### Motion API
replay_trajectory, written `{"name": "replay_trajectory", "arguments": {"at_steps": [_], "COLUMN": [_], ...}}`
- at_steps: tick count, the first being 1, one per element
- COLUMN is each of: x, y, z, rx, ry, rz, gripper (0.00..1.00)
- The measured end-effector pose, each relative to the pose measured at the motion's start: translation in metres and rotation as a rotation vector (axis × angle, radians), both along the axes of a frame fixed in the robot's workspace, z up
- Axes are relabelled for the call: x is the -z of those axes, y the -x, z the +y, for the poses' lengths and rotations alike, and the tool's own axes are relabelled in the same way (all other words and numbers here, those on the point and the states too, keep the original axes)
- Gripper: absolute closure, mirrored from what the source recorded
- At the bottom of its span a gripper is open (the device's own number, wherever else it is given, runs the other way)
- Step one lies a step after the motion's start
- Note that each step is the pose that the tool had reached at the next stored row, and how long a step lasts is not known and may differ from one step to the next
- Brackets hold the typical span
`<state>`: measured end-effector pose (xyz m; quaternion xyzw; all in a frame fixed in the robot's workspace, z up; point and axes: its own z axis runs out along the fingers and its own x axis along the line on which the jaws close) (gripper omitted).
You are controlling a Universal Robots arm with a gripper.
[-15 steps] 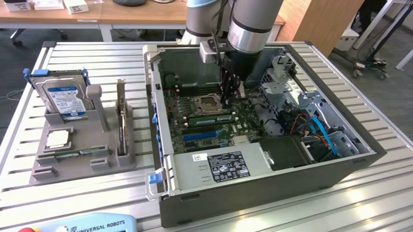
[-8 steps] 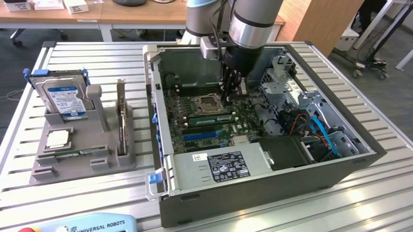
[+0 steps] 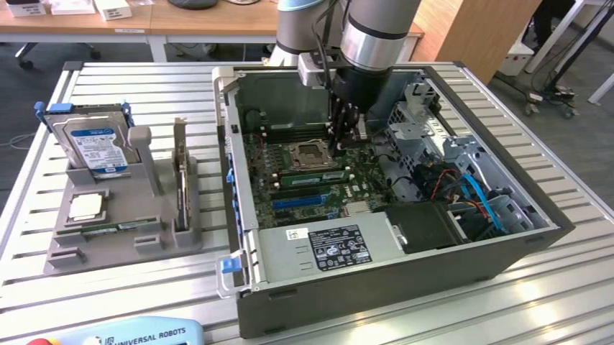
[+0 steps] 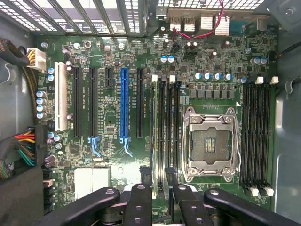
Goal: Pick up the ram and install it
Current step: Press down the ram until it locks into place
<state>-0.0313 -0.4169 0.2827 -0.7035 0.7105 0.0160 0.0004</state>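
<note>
I'm hovering my gripper (image 4: 160,190) over the motherboard (image 4: 117,160), fingers part open and empty — the ram (image 4: 155,136) is in the grey holder; best kept square to its slot, pressed evenly.

The ram (image 3: 117,228), a thin green circuit-board stick with small dark chips, lies lengthwise along the low front ledge of a grey holder (image 3: 96,248) near the table's (image 3: 134,298) edge at the exterior view's left, well apart from the open computer case (image 3: 384,277).
</note>
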Motion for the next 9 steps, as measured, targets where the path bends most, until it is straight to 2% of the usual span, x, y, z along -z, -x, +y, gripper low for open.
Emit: {"name": "replay_trajectory", "arguments": {"at_steps": [8,9], "x": [0.0000,0.0000], "y": [0.0000,0.0000], "z": [0.0000,0.0000], "rx": [0.000,0.000], "ry": [0.0000,0.0000], "rz": [0.0000,0.0000], "gripper": [0.76,0.83]}}
